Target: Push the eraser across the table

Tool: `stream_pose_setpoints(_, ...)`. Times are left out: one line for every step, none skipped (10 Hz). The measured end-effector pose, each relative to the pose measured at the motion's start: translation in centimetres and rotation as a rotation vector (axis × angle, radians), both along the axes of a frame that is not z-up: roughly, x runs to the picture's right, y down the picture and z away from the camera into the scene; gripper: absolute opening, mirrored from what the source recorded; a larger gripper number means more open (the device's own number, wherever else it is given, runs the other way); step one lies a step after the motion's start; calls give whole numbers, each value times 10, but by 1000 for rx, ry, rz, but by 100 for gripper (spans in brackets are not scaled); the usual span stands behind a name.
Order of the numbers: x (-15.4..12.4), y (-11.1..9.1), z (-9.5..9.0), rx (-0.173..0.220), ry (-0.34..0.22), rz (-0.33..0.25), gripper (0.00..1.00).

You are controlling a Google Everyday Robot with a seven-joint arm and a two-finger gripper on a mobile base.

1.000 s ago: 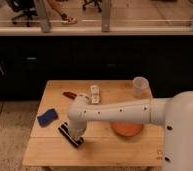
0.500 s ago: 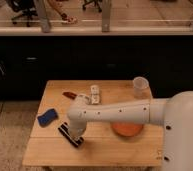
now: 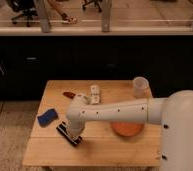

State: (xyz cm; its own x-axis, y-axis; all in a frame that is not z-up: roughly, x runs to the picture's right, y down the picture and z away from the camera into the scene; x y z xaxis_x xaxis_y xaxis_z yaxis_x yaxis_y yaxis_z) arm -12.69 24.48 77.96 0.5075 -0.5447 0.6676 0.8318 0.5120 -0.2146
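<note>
The eraser (image 3: 68,134), a small black block with a pale stripe, lies at an angle on the front left of the light wooden table (image 3: 45,152). My white arm reaches in from the right, and my gripper (image 3: 74,131) points down right at the eraser and covers its middle. The fingertips are hidden against the eraser.
A blue rounded pad (image 3: 47,117) lies left of the eraser near the table's left edge. A small dark red object (image 3: 69,94) and a white item (image 3: 94,93) lie at the back. A clear cup (image 3: 140,87) stands back right. An orange plate (image 3: 127,129) sits under my arm.
The gripper and the eraser have barely moved; the rest has not moved.
</note>
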Motion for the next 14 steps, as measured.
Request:
stream_pose_setpoints(-1,0,0,1,-2,0,0)
stream_pose_setpoints(-3,-1,1,3,-7,-2,0)
stream_pose_setpoints(-5,-2,1,5,-10,-3,0)
stream_pose_setpoints(-7,-3,2,6,-12,-3,0)
stream_pose_setpoints(-9,-4,2,9,-14,-4,0)
stream_pose_setpoints(-10,-5,2,13,-14,-4,0)
stream_pose_setpoints(-12,-6,2,17,-14,-5,0)
stream_pose_setpoints(-14,-8,2,20,-14,-6,0)
stream_pose_setpoints(-16,-8,2,19,-15,-7,0)
stream_pose_setpoints(-18,-7,2,18,-16,-8,0)
stream_pose_setpoints(-20,-7,3,17,-17,-10,0)
stream_pose_setpoints(-22,-8,4,17,-18,-11,0)
stream_pose_setpoints(-23,-8,5,15,-18,-11,0)
stream_pose_setpoints(-24,-8,5,14,-19,-12,0)
